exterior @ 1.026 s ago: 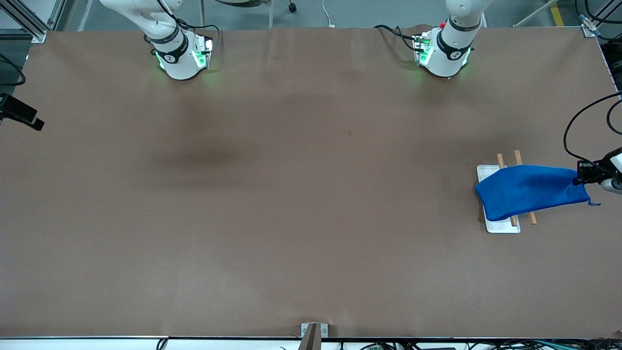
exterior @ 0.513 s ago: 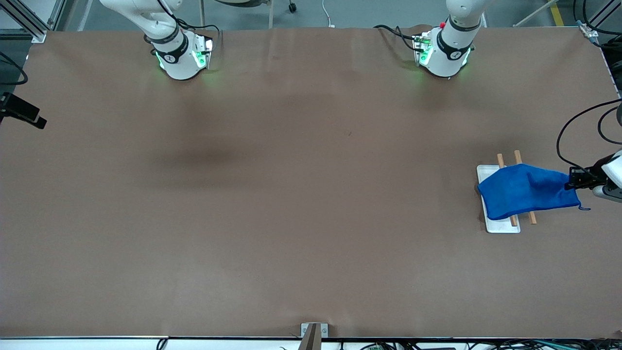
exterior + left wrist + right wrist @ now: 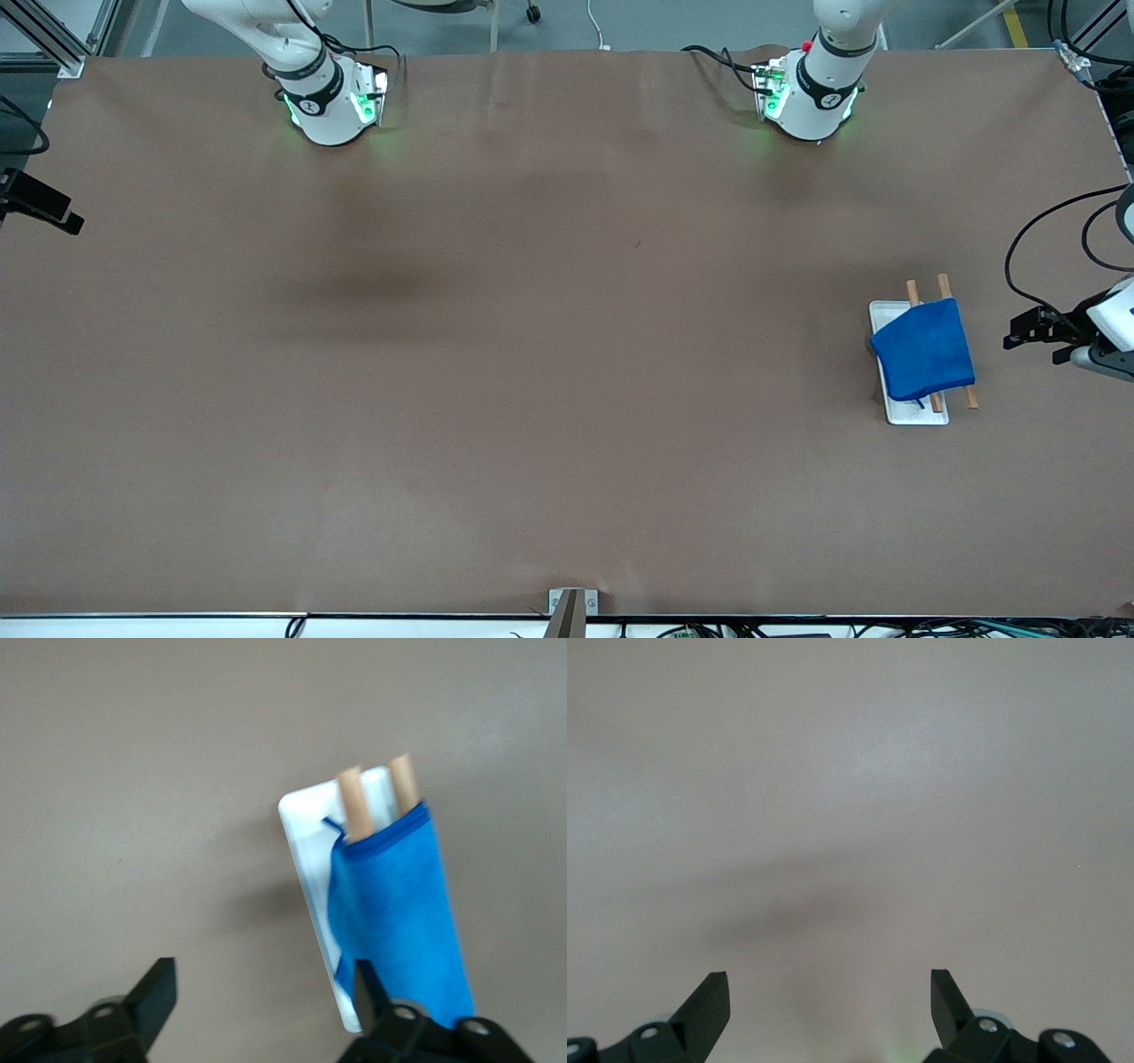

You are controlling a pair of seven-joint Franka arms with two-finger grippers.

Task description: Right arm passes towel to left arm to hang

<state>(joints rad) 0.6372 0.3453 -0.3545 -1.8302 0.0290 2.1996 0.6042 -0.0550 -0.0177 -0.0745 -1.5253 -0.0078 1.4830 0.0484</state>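
While towel (image 3: 923, 348) drapes the rack (image 3: 912, 412), both hands spread: left hand (image 3: 1019, 338) beside it, right hand (image 3: 830, 1005) seemingly high.

White jointed arms (image 3: 306, 66), black bands, green-lit bases (image 3: 802, 102), black two-finger claws (image 3: 261, 1005), black cables

Towel (image 3: 923, 349) draped over 2 wooden rods (image 3: 943, 288) of a white rack (image 3: 886, 312), toward the left arm's end of the table (image 3: 532, 354). Left gripper (image 3: 1019, 338) hovers over the table just beside the rack, fingers spread, clear of the towel. Right arm (image 3: 301, 62): only base, lower links and gripper fingers show.
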